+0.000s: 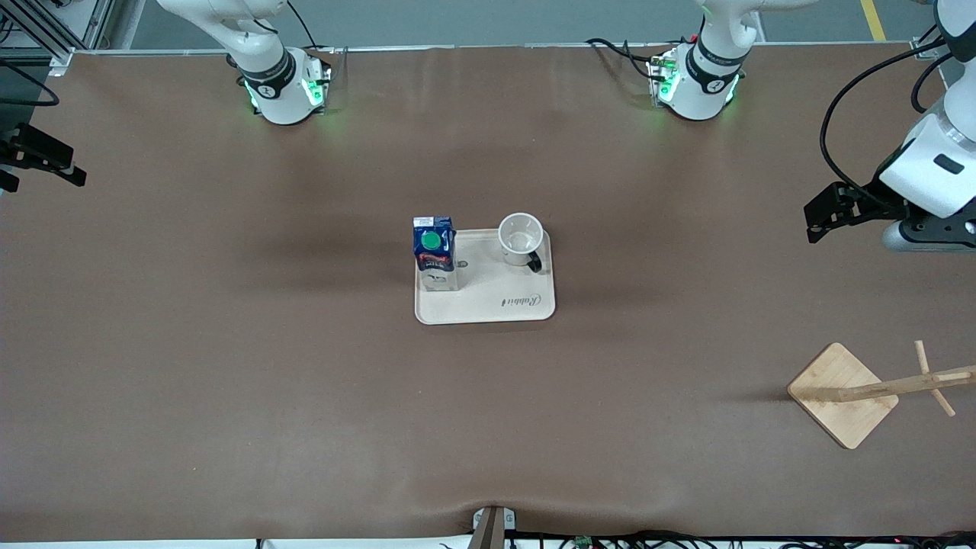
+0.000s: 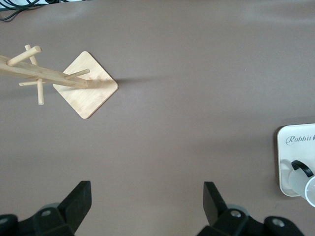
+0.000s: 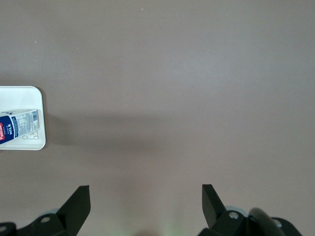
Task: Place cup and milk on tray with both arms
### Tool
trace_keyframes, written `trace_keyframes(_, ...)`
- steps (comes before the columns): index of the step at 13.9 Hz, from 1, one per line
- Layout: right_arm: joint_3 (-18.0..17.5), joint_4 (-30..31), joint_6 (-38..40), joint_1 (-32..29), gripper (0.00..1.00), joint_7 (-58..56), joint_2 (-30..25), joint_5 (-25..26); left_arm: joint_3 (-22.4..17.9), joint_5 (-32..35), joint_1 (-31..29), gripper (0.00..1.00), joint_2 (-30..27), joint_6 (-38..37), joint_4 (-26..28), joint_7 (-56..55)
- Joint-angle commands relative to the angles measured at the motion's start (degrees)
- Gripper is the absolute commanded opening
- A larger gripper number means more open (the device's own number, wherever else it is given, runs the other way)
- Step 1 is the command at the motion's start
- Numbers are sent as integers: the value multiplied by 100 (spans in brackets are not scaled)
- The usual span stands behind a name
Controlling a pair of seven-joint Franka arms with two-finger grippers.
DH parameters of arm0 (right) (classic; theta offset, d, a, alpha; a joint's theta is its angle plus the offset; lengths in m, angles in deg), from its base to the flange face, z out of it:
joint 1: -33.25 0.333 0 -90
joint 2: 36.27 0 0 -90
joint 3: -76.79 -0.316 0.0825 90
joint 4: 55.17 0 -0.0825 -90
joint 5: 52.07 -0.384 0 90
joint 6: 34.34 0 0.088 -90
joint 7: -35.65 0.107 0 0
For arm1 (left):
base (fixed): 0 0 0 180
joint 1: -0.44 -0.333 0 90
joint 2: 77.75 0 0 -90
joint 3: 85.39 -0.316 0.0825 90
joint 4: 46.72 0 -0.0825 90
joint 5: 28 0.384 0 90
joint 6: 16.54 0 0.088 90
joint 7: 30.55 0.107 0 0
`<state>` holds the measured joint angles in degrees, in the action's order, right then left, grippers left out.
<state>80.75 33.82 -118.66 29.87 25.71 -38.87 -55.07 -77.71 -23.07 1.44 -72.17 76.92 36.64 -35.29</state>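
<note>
The beige tray (image 1: 496,305) lies in the middle of the table. On it, at the corner toward the right arm's end, the dark blue milk (image 1: 434,252) stands upright with its green cap up. The white cup (image 1: 521,238) stands at the corner toward the left arm's end, mouth up. My left gripper (image 1: 813,221) hangs open over bare table at the left arm's end, holding nothing. My right gripper (image 1: 75,169) hangs open at the right arm's end. The left wrist view shows the open left gripper (image 2: 147,196), the tray (image 2: 290,162) and the cup (image 2: 306,181). The right wrist view shows the open right gripper (image 3: 146,196), the tray (image 3: 24,96) and the milk (image 3: 17,125).
A wooden peg stand on a square base (image 1: 842,393) sits toward the left arm's end, nearer to the front camera than the tray; it also shows in the left wrist view (image 2: 86,86). Brown table covering surrounds the tray.
</note>
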Motion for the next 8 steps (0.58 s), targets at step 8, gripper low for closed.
trace_keyframes(8, -53, 4, 39, -119, 100, -43, -21, -121, 15, -71, 75, 100, -40, -73, 14, -62)
